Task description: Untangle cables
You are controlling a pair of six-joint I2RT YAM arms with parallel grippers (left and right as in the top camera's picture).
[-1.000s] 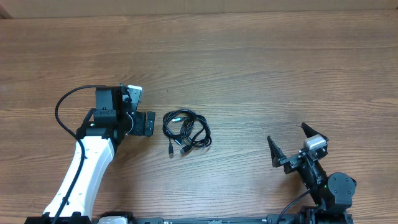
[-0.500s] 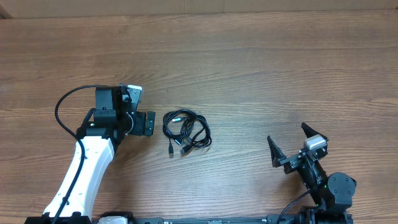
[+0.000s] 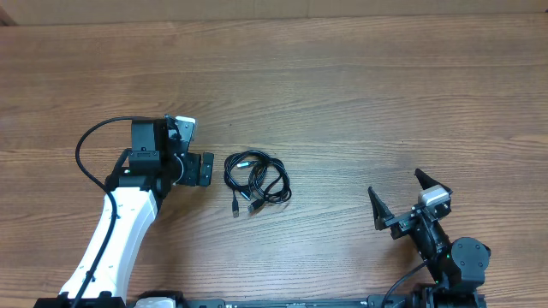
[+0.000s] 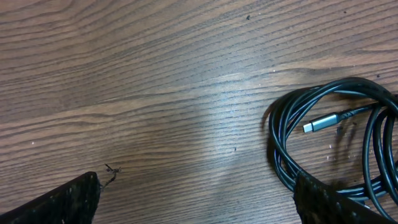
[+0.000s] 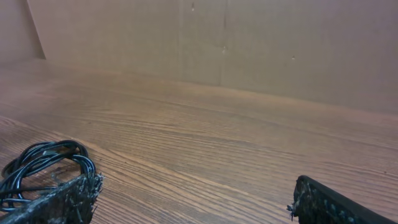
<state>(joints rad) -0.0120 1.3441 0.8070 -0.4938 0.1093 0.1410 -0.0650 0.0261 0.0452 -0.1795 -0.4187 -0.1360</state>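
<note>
Nothing is done yet: my left gripper [image 3: 204, 168] and right gripper [image 3: 396, 188] gape empty, the thin black cables [image 3: 257, 180] lying tangled at the middle of the table [image 3: 385, 85].

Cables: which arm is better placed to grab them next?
Left, likely. The left gripper, open, sits right beside the cables; the right gripper, also open, is much farther away.

Coiled black cables [image 4: 275, 146], silver-tipped plug [image 4: 323, 123], beside one fingertip [image 4: 323, 200] of splayed hand [image 4: 196, 186]

One cable bundle [image 3: 257, 178]; two hands [image 3: 202, 169] [image 3: 400, 197]
</note>
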